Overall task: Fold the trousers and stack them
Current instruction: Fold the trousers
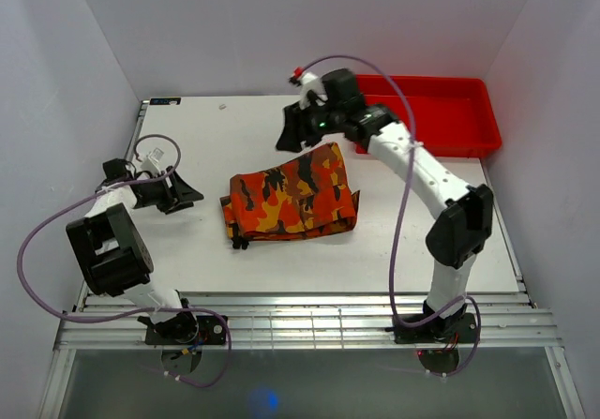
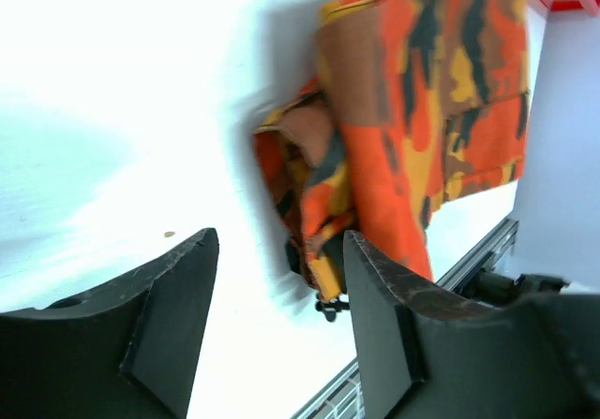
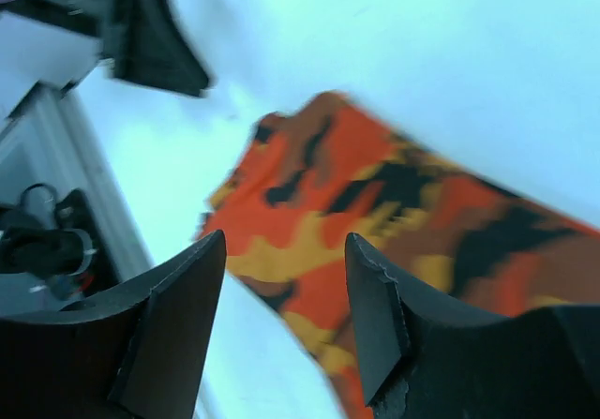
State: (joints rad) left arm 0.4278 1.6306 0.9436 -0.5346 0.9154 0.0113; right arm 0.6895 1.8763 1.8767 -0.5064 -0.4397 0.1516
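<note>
The camouflage trousers point(image 1: 292, 194) lie folded in a compact bundle on the white table, near the middle. My left gripper point(image 1: 184, 192) hovers to their left, open and empty, apart from the cloth. In the left wrist view the trousers point(image 2: 412, 128) lie ahead of the open gripper point(image 2: 281, 250), with a dark drawstring end poking out at the near edge. My right gripper point(image 1: 291, 130) hangs above the trousers' far edge, open with nothing in it. The right wrist view looks down on the trousers point(image 3: 375, 213) past the spread gripper point(image 3: 286, 250).
A red plastic tray point(image 1: 459, 110) stands at the back right of the table. A slatted metal rail point(image 1: 309, 321) runs along the near edge by the arm bases. White walls enclose the table on three sides.
</note>
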